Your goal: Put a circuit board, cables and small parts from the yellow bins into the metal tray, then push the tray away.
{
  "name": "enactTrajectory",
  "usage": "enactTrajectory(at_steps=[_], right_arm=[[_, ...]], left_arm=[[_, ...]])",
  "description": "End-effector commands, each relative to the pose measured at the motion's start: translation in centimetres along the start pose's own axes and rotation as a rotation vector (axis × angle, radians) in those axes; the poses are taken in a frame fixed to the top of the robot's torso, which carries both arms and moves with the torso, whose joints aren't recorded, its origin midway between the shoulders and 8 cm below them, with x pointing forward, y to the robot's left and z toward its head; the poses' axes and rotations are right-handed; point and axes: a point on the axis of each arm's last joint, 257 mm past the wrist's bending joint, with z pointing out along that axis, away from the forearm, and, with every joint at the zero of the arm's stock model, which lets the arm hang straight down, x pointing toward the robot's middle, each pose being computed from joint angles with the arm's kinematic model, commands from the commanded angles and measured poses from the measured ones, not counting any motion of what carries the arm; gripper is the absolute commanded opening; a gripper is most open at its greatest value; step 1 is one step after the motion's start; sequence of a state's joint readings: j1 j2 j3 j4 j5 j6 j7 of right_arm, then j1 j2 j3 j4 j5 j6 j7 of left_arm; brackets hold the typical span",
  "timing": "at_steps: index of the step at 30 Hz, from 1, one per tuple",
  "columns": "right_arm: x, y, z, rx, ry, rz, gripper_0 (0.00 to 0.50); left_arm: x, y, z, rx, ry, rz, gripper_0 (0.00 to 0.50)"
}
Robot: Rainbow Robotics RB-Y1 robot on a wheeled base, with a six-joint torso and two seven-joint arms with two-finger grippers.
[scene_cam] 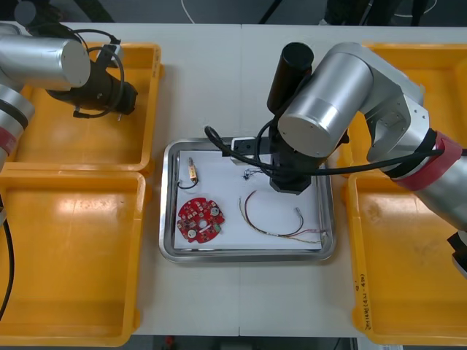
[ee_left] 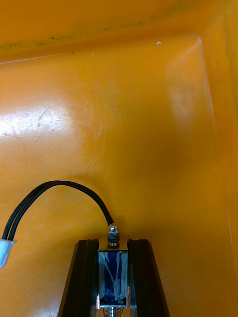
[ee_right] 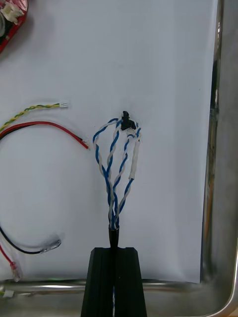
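Pinching the twisted blue and white cable (ee_right: 118,163) at one end, R gripper (ee_right: 115,251) sits over the metal tray (ee_right: 218,148); cable fans out just ahead of fingertips, near red and yellow cable (ee_right: 39,123). L gripper (ee_left: 113,243), over far-left yellow bin (ee_left: 124,99), clamps small metal part (ee_left: 113,270) w/ black cable (ee_left: 59,185) attached.

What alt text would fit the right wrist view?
The right end effector is shut on a blue and white cable over the tray's white inside. Also in it: red and yellow cables, a black cable and a board's edge.
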State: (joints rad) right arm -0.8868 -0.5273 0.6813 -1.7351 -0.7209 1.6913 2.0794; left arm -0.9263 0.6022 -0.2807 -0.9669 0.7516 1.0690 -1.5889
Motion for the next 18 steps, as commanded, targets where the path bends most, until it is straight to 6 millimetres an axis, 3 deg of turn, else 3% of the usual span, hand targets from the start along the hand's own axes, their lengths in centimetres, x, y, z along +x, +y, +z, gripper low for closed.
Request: enactTrajectory(at_steps=[1,7,18], right_arm=[[-2.5,-1.1,-0.3,0.058,-0.028,-0.005,0.0],[-1.9,-1.8,1.0,0.089,-0.002,-0.013,0.0],[-1.2,-2.7,2.2,0.12,0.017,-0.02,0.0]], left_arm=[[-2.0,-0.8,-1.1,0.019,-0.029,0.138,0.0],[-2.4,0.4,-2.3,0.009,-0.024,0.125,0.001],[-3.2,2.0,-6.4,0.007,0.006,0.09,0.0]])
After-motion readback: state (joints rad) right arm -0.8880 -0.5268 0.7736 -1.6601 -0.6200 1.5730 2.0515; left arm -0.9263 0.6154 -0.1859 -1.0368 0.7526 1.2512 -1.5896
